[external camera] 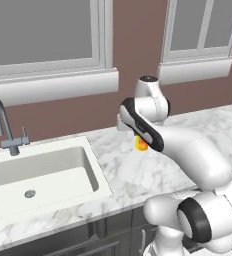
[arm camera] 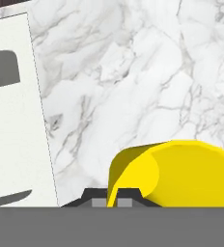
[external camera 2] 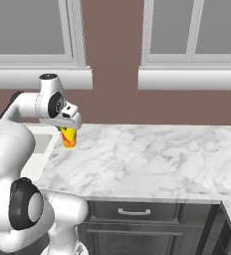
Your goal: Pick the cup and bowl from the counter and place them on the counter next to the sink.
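Fingers [arm camera: 100, 197] clamped on the cup's rim, gripper [external camera 2: 70, 130] holding it above the counter [external camera 2: 152, 159] just right of the sink [external camera: 48, 175], tap [external camera: 5, 130] at the sink's back edge, cup [external camera 2: 68, 138] tilted, clear of the marble.

We see a yellow cup [external camera 2: 69, 137] with a red-orange mark, a white marble counter [external camera 2: 152, 159] veined in grey, an off-white sink [external camera: 43, 172], a grey tap [external camera: 5, 127] and dark grey drawers [external camera 2: 137, 211].
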Robot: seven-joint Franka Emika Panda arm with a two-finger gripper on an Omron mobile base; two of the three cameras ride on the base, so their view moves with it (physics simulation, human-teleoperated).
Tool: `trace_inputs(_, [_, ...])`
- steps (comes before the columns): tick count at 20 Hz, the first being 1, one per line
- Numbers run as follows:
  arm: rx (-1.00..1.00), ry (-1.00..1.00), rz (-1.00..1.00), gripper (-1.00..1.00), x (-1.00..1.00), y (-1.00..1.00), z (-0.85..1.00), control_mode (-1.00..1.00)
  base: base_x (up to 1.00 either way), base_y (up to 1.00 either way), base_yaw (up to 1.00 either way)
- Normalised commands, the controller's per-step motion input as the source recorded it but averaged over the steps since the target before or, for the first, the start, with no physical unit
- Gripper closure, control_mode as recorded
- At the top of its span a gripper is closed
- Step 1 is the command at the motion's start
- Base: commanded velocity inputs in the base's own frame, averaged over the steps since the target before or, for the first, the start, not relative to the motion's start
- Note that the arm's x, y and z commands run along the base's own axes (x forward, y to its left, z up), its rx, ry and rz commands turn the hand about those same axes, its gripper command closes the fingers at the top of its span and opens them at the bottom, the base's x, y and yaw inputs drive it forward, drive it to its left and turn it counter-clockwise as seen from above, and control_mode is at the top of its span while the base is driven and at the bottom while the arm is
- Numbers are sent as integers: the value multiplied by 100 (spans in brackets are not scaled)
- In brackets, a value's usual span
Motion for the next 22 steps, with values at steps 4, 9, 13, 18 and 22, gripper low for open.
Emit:
trace_inputs(4, [-1, 14, 5, 100, 46, 21, 0, -100, 0, 0, 0])
trace_inputs(9, [-1, 7, 22, 100, 5, 23, -11, -100, 0, 0, 0])
trace_inputs(13, [0, 1, 30, 100, 3, 3, -13, -100, 0, 0, 0])
trace_inputs(18, [0, -2, 20, 100, 8, 0, -38, -100, 0, 0, 0])
trace_inputs(22, [0, -7, 14, 100, 20, 3, -62, -100, 0, 0, 0])
